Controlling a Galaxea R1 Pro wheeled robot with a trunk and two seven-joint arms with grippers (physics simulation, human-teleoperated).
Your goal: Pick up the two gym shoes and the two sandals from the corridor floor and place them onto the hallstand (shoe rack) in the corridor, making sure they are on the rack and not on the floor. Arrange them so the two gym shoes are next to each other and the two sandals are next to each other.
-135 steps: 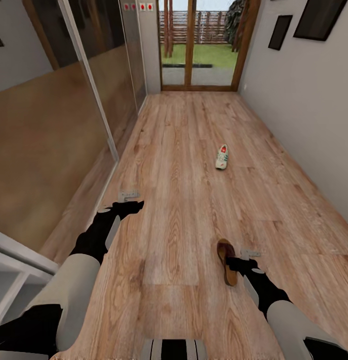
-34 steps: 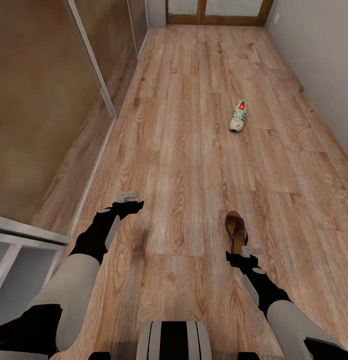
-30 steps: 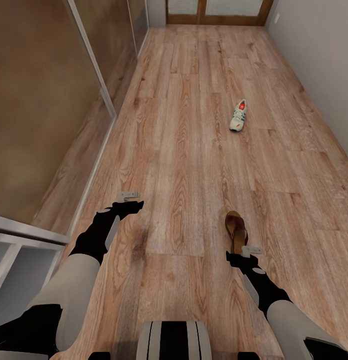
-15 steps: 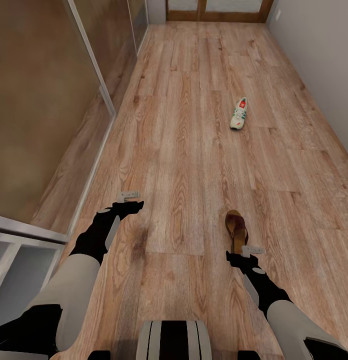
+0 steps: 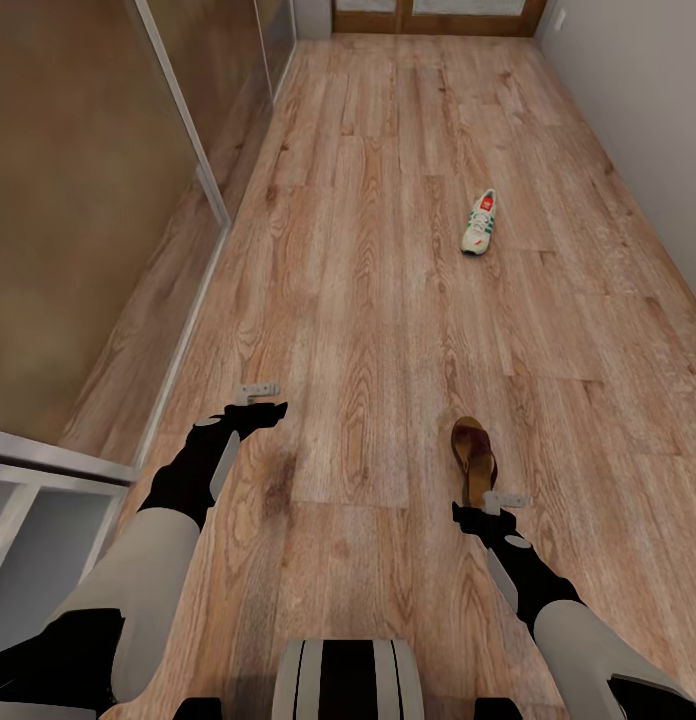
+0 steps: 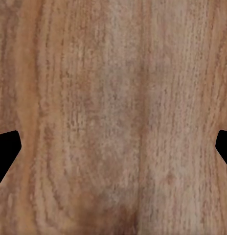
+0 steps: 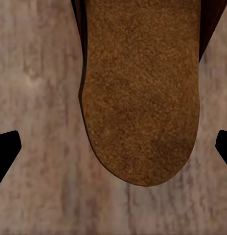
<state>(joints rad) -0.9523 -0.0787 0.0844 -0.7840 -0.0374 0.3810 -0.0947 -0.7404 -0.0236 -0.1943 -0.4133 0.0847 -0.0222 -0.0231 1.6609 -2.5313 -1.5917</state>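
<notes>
Head view looks down a long corridor floor of light wood planks, and one brown sandal lies flat on it, the landmark here. Just behind the sandal's heel hovers the right tool, and in the right wrist view its two dark fingertips sit wide apart at the frame's edges, with the sandal's tan footbed between them and touching neither. Well across the planks from the sandal, on the robot's left, hangs the left tool; the left wrist view shows its fingertips spread apart too, bare wood grain between them. Far beyond the sandal, up the corridor and a touch to the right, a single white gym shoe with green stripes and a red tongue rests on the floor. Away from the sandal on the left side runs a glass-panelled wall, and at its near end a pale grey-white shelf unit peeks in.
</notes>
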